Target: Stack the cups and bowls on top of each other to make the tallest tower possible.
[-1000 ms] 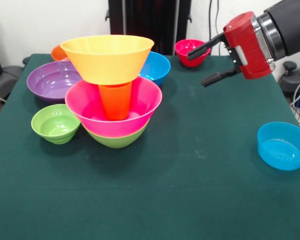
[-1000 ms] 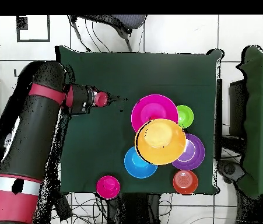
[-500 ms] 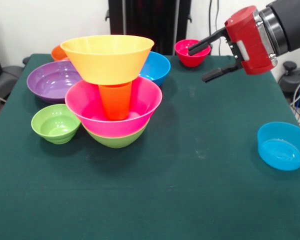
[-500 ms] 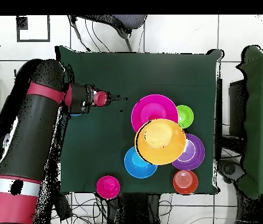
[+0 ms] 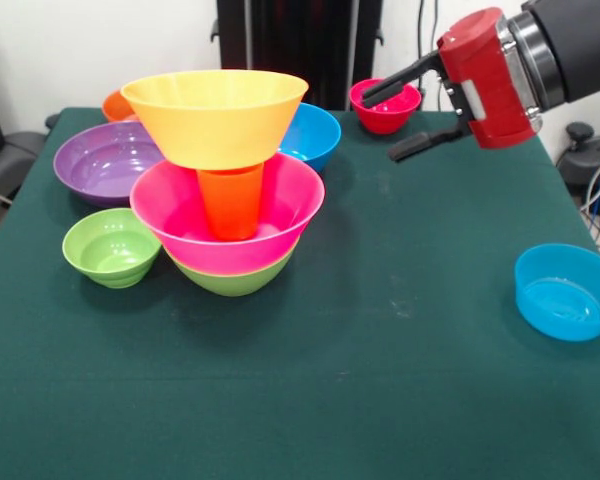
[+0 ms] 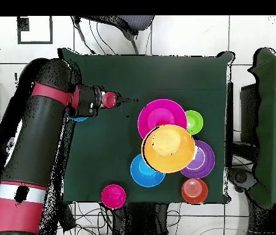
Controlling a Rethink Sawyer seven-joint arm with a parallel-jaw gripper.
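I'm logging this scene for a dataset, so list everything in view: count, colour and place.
tower: one; green bowl lowest, pink bowl, orange cup, large yellow bowl on top; left of centre in the front view
purple bowl: one, behind-left of the tower
small green bowl: one, left of the tower
medium blue bowl: one, behind the tower
small orange bowl: one, far left corner
small red bowl: one, far edge
small blue bowl: one, right edge
table: one, dark green cloth
pincer: one, black fingers open, empty, on the red and black arm
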